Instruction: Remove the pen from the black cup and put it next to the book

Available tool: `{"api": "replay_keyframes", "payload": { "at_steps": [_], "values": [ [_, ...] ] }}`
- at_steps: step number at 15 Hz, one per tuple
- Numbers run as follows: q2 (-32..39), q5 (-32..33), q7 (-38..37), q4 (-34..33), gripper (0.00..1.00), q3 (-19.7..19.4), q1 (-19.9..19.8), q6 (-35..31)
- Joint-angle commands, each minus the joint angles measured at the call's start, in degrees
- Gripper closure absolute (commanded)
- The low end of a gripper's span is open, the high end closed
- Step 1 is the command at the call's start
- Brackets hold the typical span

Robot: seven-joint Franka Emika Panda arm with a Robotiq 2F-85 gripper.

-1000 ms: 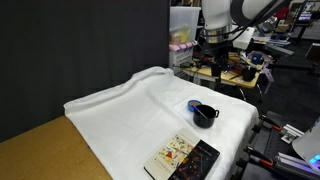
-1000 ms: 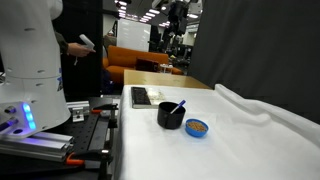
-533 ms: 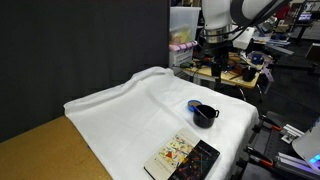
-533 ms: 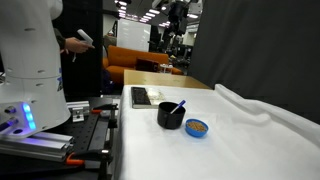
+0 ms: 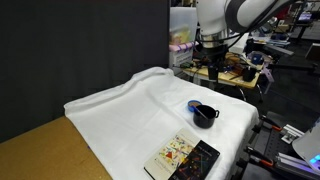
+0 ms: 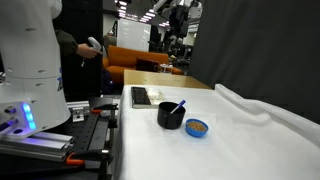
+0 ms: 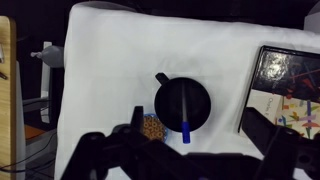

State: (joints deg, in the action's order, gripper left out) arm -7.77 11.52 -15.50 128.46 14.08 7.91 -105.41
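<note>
One pen (image 7: 186,124) stood in the cup (image 7: 172,100) at the centre of the wrist view, its blue end at the lower rim. The book (image 7: 290,85) lay at the right edge, apart from the cup. Along the bottom, the claw (image 7: 195,150) hung open and empty. A small dish (image 7: 152,126) sat just beside the cup, lower left.

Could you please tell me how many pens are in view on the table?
1. The blue pen leans inside the black cup, beside the small blue dish on the white cloth; no others show.
</note>
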Motion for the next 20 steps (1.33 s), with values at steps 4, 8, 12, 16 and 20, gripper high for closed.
{"api": "replay_keyframes", "payload": {
  "at_steps": [4, 8, 12, 16, 20],
  "values": [
    [8.3, 4.6, -6.2, -9.2, 0.00, 0.8, 3.4, 1.2],
    [10.6, 4.8, -7.6, -13.5, 0.00, 0.0, 4.2, 0.4],
    [9.6, 3.7, -6.3, -12.1, 0.00, -0.1, 4.3, 0.2],
    [9.6, 3.7, -6.3, -12.1, 0.00, -0.1, 4.4, 0.2],
    [9.6, 4.2, -6.8, -12.0, 0.00, -0.2, 4.4, 0.0]
  ]
}}
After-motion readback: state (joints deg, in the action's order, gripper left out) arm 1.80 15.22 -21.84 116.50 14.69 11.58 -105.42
